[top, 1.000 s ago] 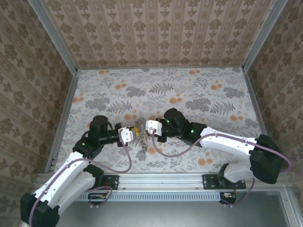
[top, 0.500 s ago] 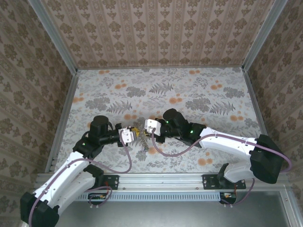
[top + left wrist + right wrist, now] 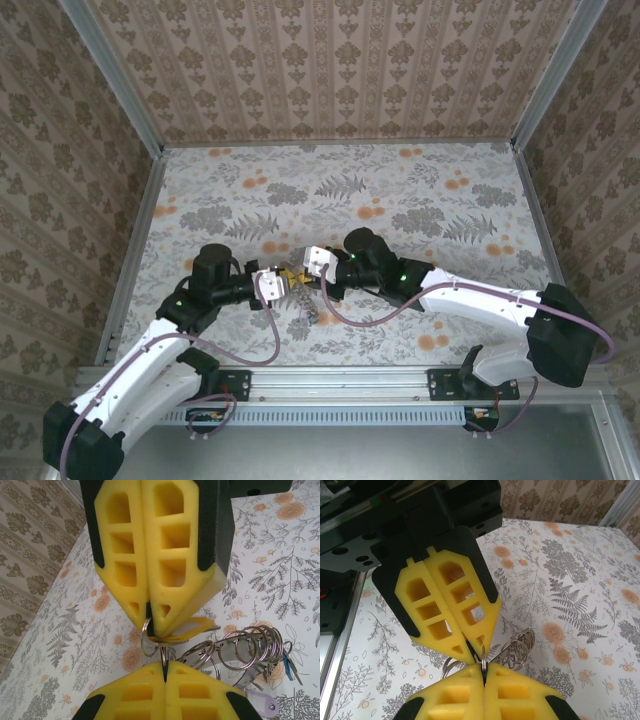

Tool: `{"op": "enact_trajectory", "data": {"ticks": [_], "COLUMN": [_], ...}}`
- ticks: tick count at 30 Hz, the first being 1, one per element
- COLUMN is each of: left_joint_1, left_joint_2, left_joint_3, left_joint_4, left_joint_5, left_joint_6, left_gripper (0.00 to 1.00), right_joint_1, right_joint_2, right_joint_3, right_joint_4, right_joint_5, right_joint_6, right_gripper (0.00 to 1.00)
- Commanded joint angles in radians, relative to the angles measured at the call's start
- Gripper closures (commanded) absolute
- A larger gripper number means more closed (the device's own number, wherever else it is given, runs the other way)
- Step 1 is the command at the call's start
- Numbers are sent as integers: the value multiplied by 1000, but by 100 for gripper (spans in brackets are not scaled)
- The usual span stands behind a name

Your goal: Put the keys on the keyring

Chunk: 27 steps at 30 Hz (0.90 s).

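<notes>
The right gripper (image 3: 148, 625) had crept toward eleven o'clock; it and the left gripper (image 3: 164, 667) clamped the keyring (image 3: 240, 647), blue key (image 3: 287, 661) seemingly threaded at five o'clock, rest unclear.

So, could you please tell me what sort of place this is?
Probably a purpose-built robot test booth, not a real room: wallpaper-print wall panels, aluminium frame posts, and a floral-print table with a metal mounting rail at its near edge.
</notes>
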Motion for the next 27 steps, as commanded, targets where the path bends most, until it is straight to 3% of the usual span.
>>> {"op": "enact_trajectory", "data": {"ticks": [1, 27], "left_joint_1": [-2, 6], "left_joint_2": [-11, 6], "left_joint_3": [-2, 1], "left_joint_4": [68, 57], "left_joint_5": [16, 16], "left_joint_6": [-51, -67], "left_gripper": [100, 100], "right_joint_1": [3, 1], "right_joint_2": [15, -52], "right_joint_3": [20, -68], "right_joint_4": [11, 65], "right_joint_5": [7, -32], "right_joint_6": [26, 47], "right_gripper": [100, 100]}}
